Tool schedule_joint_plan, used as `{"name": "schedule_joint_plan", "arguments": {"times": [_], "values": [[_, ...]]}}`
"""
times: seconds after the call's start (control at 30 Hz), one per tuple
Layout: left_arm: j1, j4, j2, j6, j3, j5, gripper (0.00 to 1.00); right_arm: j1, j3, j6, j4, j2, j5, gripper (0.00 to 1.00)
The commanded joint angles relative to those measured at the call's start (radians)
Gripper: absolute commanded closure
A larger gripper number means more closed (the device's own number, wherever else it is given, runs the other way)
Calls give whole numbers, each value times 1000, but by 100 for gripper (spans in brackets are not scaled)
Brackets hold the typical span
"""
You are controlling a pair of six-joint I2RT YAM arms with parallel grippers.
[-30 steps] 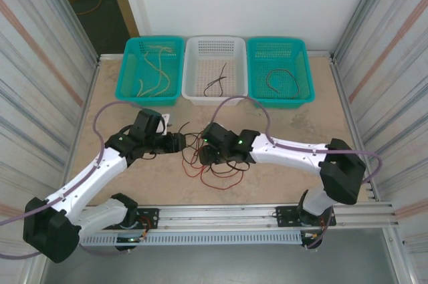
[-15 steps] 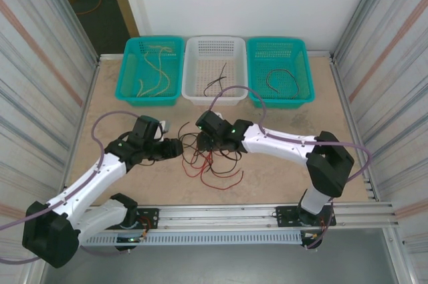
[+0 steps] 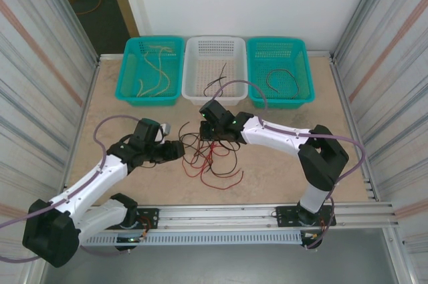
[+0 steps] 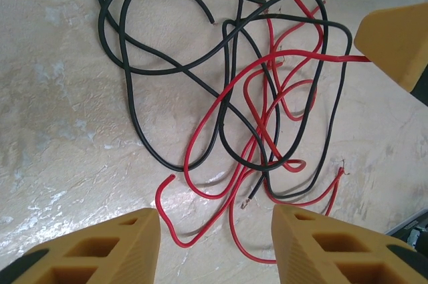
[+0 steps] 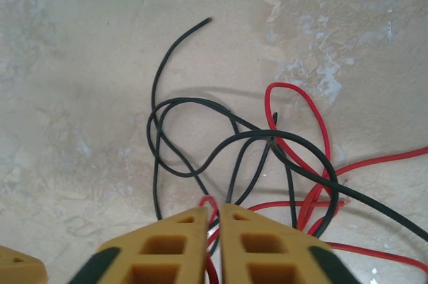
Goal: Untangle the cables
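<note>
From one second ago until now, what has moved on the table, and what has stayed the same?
The right gripper, shut on the cables, moved away from the arm bases, toward the baskets, and its elbow swung left. The left gripper, open, shifted slightly nearer to the bases. The cables stay tangled at mid-table, and the baskets' contents are unchanged.

Hidden: thin red and black cables vanish between the right gripper's pressed-together fingertips.
Cut off: their red lengths, right of that gripper.

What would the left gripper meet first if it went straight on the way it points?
Probably the red cable at the near edge of the tangle, ahead of the open left gripper; depth is unclear.
</note>
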Motion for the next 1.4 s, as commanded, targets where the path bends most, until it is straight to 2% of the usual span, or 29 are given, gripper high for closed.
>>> {"name": "schedule_joint_plan", "arguments": {"times": [0.0,0.07,0.27,0.57,0.73,1.0,1.17,1.37], "values": [[9,25,13,-11,1,12,51,7,14,-19,-10,-27,-7,94],[9,45,28,-23,5,21,50,17,12,-31,-26,-57,9,100],[-17,152,104,-67,0,52,50,64,60,-110,-102,-175,69,100],[-104,304,319,-118,37,65,53,139,105,-187,-124,-327,125,100],[-108,316,351,-131,45,70,54,189,132,-280,-141,-448,239,100],[-112,321,347,-135,28,70,47,163,165,-389,-103,-621,279,100],[-112,337,355,-147,15,72,47,116,210,-428,-82,-691,252,100],[-112,353,368,-149,14,80,47,28,256,-412,-69,-730,150,100]]}}
